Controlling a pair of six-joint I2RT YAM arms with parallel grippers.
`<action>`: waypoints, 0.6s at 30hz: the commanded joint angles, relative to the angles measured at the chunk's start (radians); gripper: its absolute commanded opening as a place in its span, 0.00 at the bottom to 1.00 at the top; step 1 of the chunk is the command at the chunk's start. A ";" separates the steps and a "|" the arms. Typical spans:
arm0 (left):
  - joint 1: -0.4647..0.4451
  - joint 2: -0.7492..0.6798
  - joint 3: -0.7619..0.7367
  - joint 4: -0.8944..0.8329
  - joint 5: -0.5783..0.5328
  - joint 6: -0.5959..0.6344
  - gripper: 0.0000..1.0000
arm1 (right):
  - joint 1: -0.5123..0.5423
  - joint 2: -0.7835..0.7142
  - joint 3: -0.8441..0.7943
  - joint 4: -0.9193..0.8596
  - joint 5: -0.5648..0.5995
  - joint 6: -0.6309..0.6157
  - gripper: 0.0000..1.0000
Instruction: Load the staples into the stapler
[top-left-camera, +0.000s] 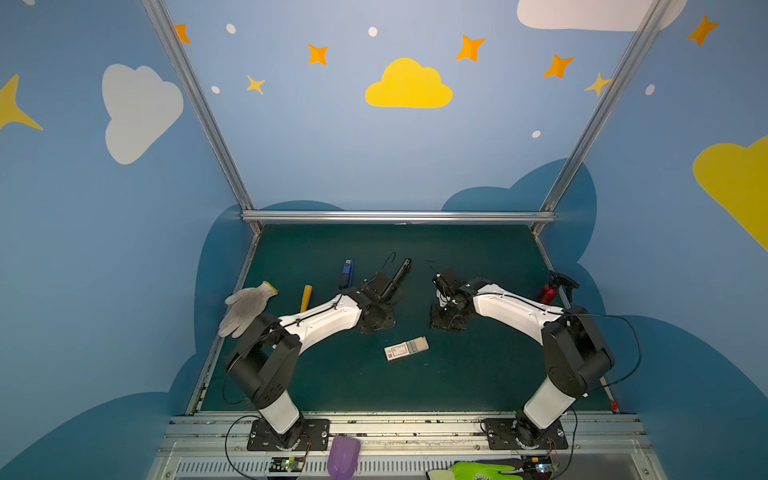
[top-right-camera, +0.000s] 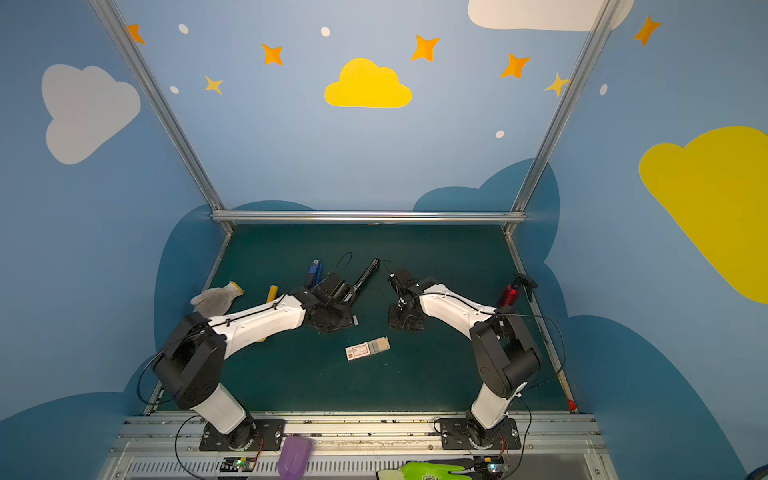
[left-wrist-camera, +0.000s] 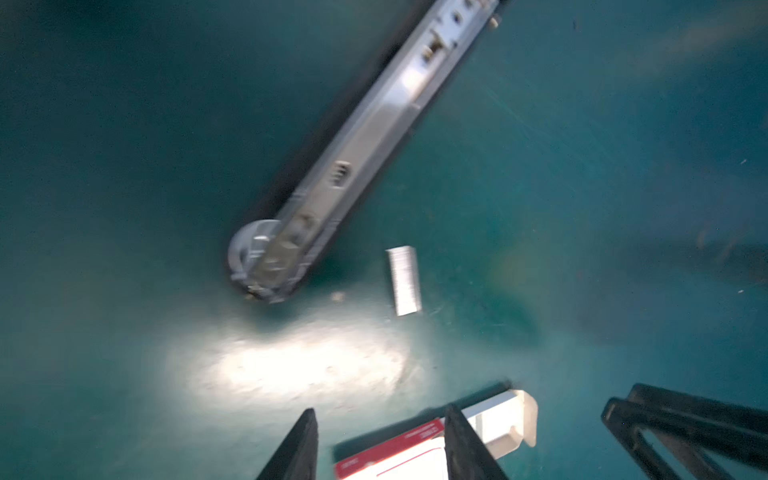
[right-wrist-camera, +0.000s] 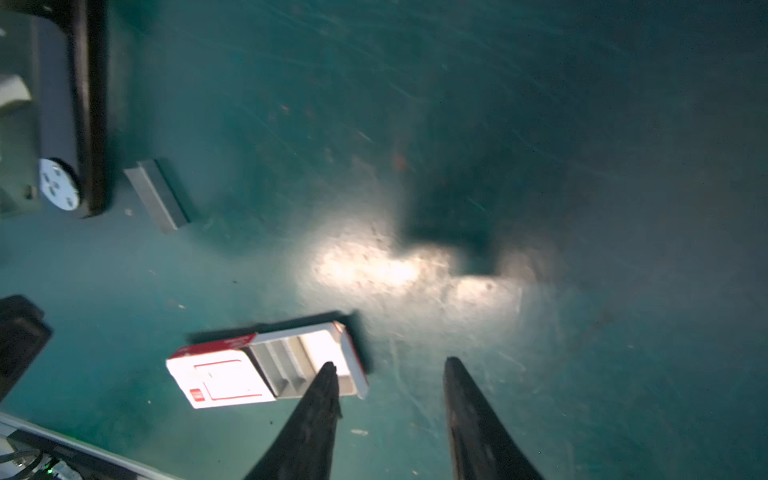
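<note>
- Left tool (left-wrist-camera: 380, 409): released, jaws apart, nothing between them. It hangs above the desk (left-wrist-camera: 124, 187), close to the stapler.
- Right tool (right-wrist-camera: 390, 362): released too, empty, over bare desk. In both top views it is apart from the box.
- Stapler (left-wrist-camera: 361, 145): lies flat on the desk with its silvery rail facing up. In both top views its near end is hidden under the left arm.
- Box (top-left-camera: 406, 348): white with a red mark, on the mid desk, nearer the front edge than either tool. Its tray is slid partly out.
- Staples (right-wrist-camera: 282, 365): grey rows in the exposed tray.
- Strip (left-wrist-camera: 403, 280): one loose strip of staples lies on the desk just beside the stapler's round end, not touching it.
- Left wrist view is blurred; fine detail on the rail is not readable.
- Glove (top-left-camera: 245, 307): grey, at the left desk edge.
</note>
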 joint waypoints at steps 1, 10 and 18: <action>-0.021 0.085 0.099 -0.102 -0.049 -0.021 0.48 | -0.023 -0.059 -0.045 0.054 -0.030 0.003 0.43; -0.032 0.253 0.252 -0.201 -0.081 -0.036 0.43 | -0.066 -0.096 -0.109 0.095 -0.065 -0.002 0.43; -0.033 0.304 0.290 -0.236 -0.105 -0.021 0.40 | -0.076 -0.088 -0.123 0.113 -0.081 0.004 0.42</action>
